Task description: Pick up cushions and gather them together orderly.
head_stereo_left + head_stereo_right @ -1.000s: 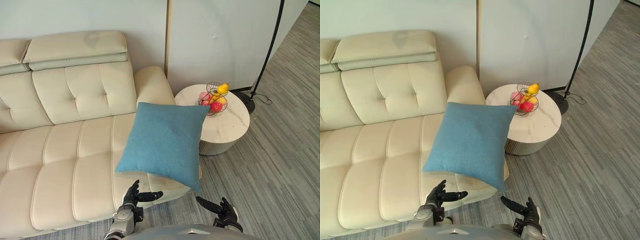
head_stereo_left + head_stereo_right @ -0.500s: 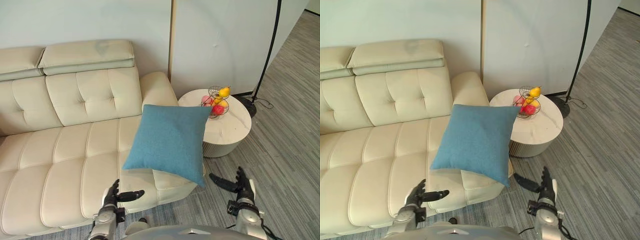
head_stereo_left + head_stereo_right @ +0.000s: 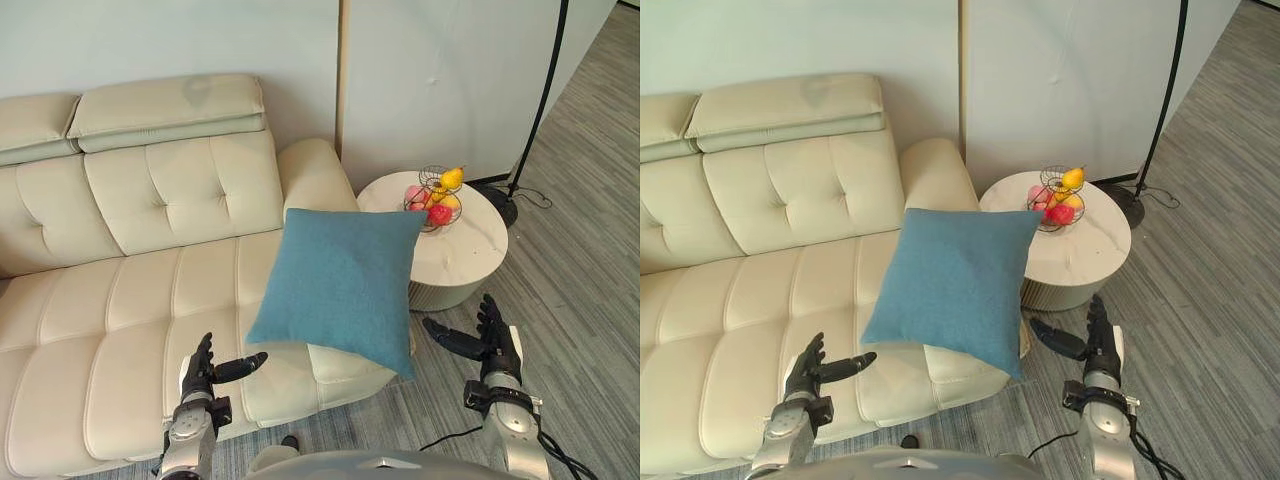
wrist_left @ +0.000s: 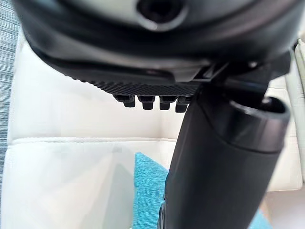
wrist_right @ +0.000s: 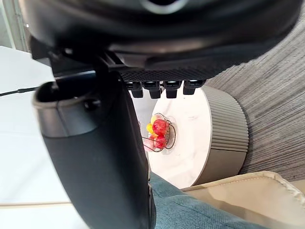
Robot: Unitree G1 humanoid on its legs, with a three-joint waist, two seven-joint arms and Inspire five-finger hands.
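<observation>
Fingers of the left hand are straight and released, holding nothing, above the near edge of the cream sofa seat, left of the blue cushion and apart from it. The right hand is likewise spread and empty over the floor, near the cushion's lower right corner without touching it. The cushion stands tilted at the sofa's right end by the armrest, and to its right a round surface carries a wire fruit basket.
</observation>
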